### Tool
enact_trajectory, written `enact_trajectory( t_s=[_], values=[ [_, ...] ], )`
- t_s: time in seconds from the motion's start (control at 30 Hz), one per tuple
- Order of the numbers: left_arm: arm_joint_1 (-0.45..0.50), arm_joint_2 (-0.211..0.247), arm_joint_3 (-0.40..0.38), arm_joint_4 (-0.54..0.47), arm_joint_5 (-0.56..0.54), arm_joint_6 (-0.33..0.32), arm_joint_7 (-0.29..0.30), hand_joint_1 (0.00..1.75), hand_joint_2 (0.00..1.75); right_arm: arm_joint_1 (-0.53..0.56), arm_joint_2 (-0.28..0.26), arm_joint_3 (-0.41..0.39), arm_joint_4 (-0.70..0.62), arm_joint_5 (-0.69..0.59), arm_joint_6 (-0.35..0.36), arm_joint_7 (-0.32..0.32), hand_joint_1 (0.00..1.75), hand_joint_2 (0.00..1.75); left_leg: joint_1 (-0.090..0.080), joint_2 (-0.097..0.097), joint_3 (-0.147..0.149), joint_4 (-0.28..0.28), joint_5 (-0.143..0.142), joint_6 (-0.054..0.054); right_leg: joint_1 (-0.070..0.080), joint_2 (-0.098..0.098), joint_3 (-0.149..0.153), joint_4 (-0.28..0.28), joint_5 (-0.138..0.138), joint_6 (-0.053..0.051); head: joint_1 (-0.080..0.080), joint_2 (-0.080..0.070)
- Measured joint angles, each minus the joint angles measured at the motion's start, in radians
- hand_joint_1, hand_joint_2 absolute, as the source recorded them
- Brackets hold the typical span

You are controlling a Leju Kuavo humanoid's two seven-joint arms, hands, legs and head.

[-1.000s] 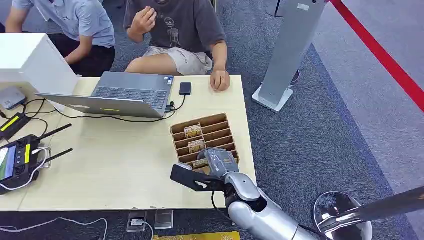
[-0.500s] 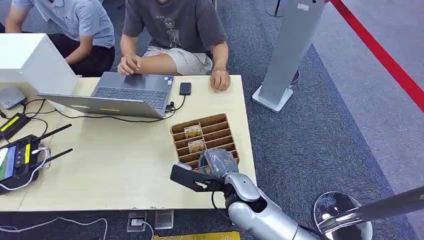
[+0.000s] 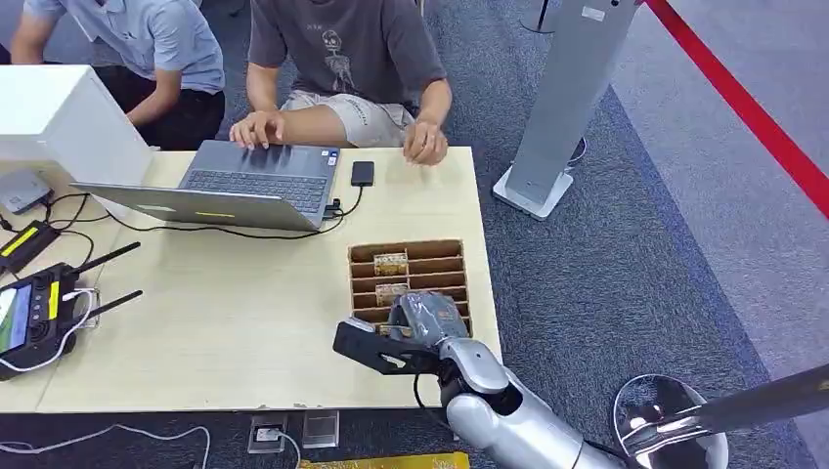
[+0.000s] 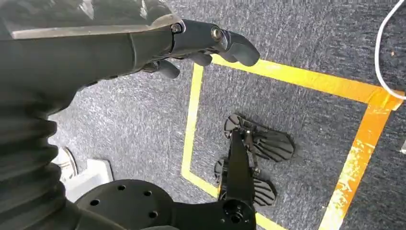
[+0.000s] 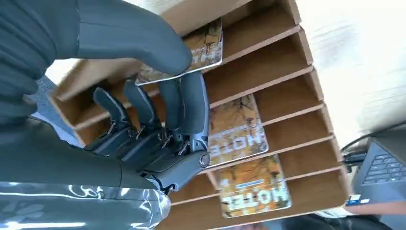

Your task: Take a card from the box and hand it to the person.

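Note:
A slotted brown cardboard box (image 3: 440,266) sits near the right front edge of the table, with orange "HOTEL" cards (image 3: 390,264) standing in its slots. My right hand (image 3: 422,315) is over the box's near end. In the right wrist view the thumb and the fingers (image 5: 186,105) pinch the nearest card (image 5: 208,45) in its slot of the box (image 5: 287,57). Two more cards (image 5: 237,132) stand in the slots beyond. My left hand (image 4: 191,43) hangs over the carpet and holds nothing. The person in a dark T-shirt (image 3: 342,49) sits across the table.
An open laptop (image 3: 254,181) and a phone (image 3: 363,173) lie at the table's far side, with the person's hand (image 3: 425,145) next to them. A remote controller (image 3: 34,313) and a white case (image 3: 59,117) are at the left. A grey stand (image 3: 562,98) rises right of the table.
The box has turned square to the table edge under my right hand. The person has put one hand on the laptop keyboard and shifted the other. My arm has barely moved.

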Motion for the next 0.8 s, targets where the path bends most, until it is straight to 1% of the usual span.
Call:
enact_trajectory(
  t_s=[0.13,0.27,0.4,0.47,0.53,0.6,0.67,0.8],
  values=[
    [0.0,0.0,0.0,0.0,0.005,0.016,0.004,0.0,1.75,0.0,0.0,0.0,0.0,0.001,-0.003,-0.013,1.55,1.75,0.0,0.0,0.0,0.0,0.0,0.0,0.0,0.0,0.0,0.0,0.0,0.0,0.0,0.0],
    [0.0,0.0,0.0,0.0,0.009,0.016,0.004,0.0,1.75,0.0,0.0,0.0,0.0,0.008,-0.032,-0.048,1.55,1.75,0.0,0.0,0.0,0.0,0.0,0.0,0.0,0.0,0.0,0.0,0.0,0.0,-0.001,0.0],
    [0.0,0.0,0.0,0.0,0.011,0.011,-0.002,0.0,1.75,-0.003,-0.002,-0.004,-0.021,0.018,-0.095,-0.122,1.55,1.75,0.0,0.0,0.0,0.0,0.0,0.0,0.0,0.0,0.0,0.0,0.0,0.0,0.0,0.0],
    [0.0,0.0,0.0,0.0,0.011,0.007,-0.005,0.0,1.75,-0.005,-0.007,-0.007,-0.044,0.028,-0.126,-0.176,1.55,1.75,0.0,0.0,0.0,0.0,0.0,0.0,0.0,0.0,0.0,0.0,0.0,0.0,0.0,0.0],
    [0.001,0.0,0.0,0.0,0.01,0.003,-0.01,0.0,1.75,-0.007,-0.013,-0.013,-0.072,0.053,-0.162,-0.257,1.55,1.75,0.0,0.0,0.0,0.0,0.0,0.0,0.0,0.0,0.0,0.0,0.0,0.0,0.0,0.0],
    [0.0,0.0,0.0,0.0,0.01,-0.002,-0.013,0.0,1.75,-0.009,-0.021,-0.022,-0.107,0.07,-0.185,-0.317,1.55,1.75,0.0,0.0,0.0,0.0,0.0,0.0,0.0,0.0,0.0,0.0,0.0,0.0,0.0,0.0],
    [0.001,0.0,0.0,0.0,0.008,-0.003,-0.016,0.0,1.75,-0.01,-0.029,-0.033,-0.139,0.085,-0.191,-0.348,1.55,1.75,0.0,0.0,0.0,0.0,0.0,0.0,0.0,0.0,0.0,0.0,0.0,0.0,0.0,0.0],
    [0.001,0.0,0.0,0.0,0.003,-0.008,-0.021,0.0,1.75,-0.029,-0.043,-0.059,-0.177,0.095,-0.18,-0.353,1.55,1.75,0.0,0.0,0.0,0.0,0.0,0.0,0.0,0.0,0.0,0.0,0.0,0.0,0.0,0.0]
  ],
)
